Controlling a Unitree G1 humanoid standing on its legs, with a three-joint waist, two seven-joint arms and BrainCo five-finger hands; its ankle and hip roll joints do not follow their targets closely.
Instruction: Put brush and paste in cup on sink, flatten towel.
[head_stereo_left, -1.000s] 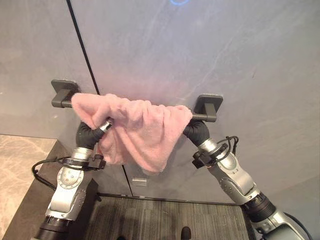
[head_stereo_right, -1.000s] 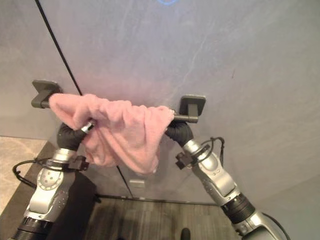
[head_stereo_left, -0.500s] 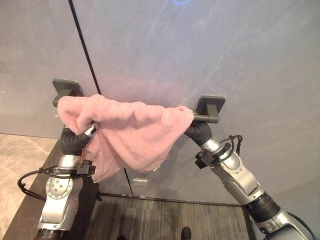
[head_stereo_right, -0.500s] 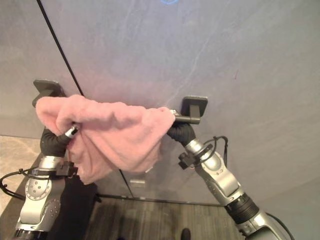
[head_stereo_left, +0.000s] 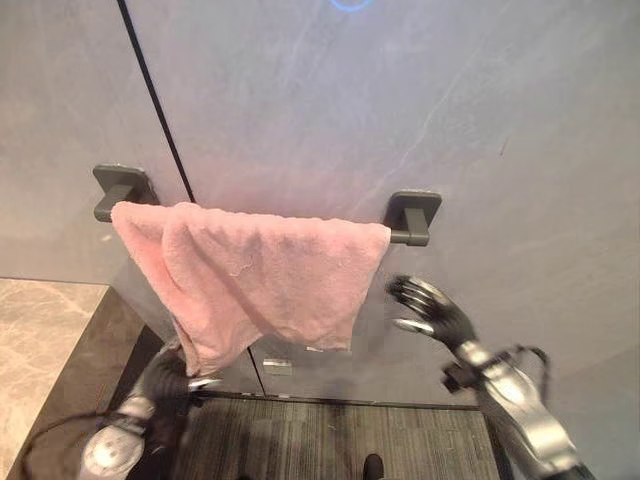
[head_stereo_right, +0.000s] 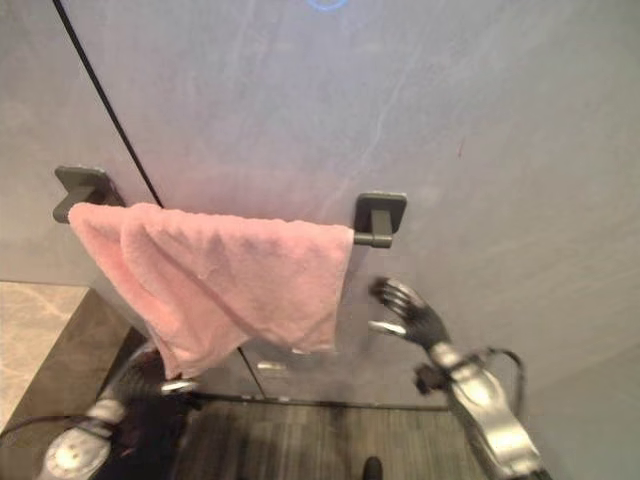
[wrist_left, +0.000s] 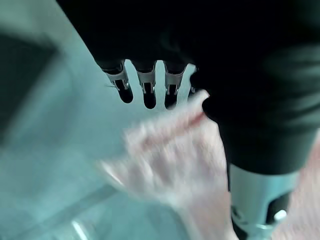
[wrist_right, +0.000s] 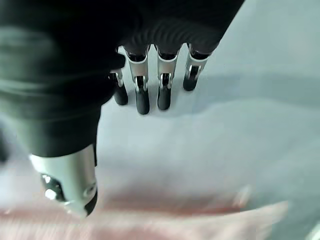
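The pink towel (head_stereo_left: 255, 280) hangs on the bar (head_stereo_left: 405, 236), its longest corner just above the left hand (head_stereo_left: 170, 378), apparently unpinched; the right hand (head_stereo_left: 425, 305) beside it is spread. Tug that corner level.

Towel (head_stereo_left: 255, 277) is plain pale pink, no pattern, on a dark grey matte rail with matching brackets (head_stereo_left: 414, 215); wall (head_stereo_left: 400, 110) is grey stone-look panels with faint lighter veining and one thin black seam (head_stereo_left: 155, 100). Countertop (head_stereo_left: 45, 330) at the lower left is beige marbled with a dark brown edge; floor (head_stereo_left: 330, 440) is dark grey with fine stripes. Left hand (head_stereo_left: 170, 378) and right hand (head_stereo_left: 425, 308): silver fingers, dark tips, black ribbed covers.
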